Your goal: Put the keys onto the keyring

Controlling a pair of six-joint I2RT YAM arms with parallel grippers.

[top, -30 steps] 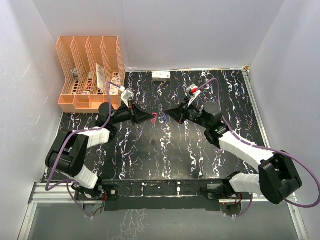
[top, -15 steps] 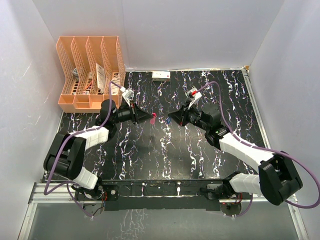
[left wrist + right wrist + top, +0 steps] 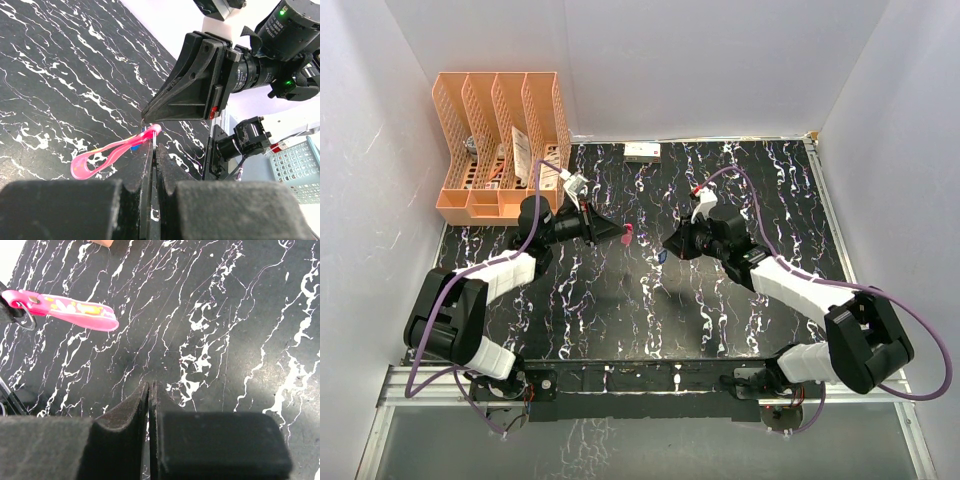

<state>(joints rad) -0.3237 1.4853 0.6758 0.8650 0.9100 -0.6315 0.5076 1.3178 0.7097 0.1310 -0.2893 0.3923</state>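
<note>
Pink-red, the keyring [image 3: 627,233] is gripped by the clenched left pincer [image 3: 618,231] over the desk [image 3: 620,310] in the top view; a blue key [image 3: 661,257] is seen at the right pincer [image 3: 669,246]. From the left wrist, the strap is seen sticking out past the fingertips. From the right wrist, that pincer is seen clenched; whether anything is pinched cannot be told.

Left pincer [image 3: 153,150] pinches the keyring [image 3: 145,135]; right pincer [image 3: 144,115] tip lower, off to one side.
</note>
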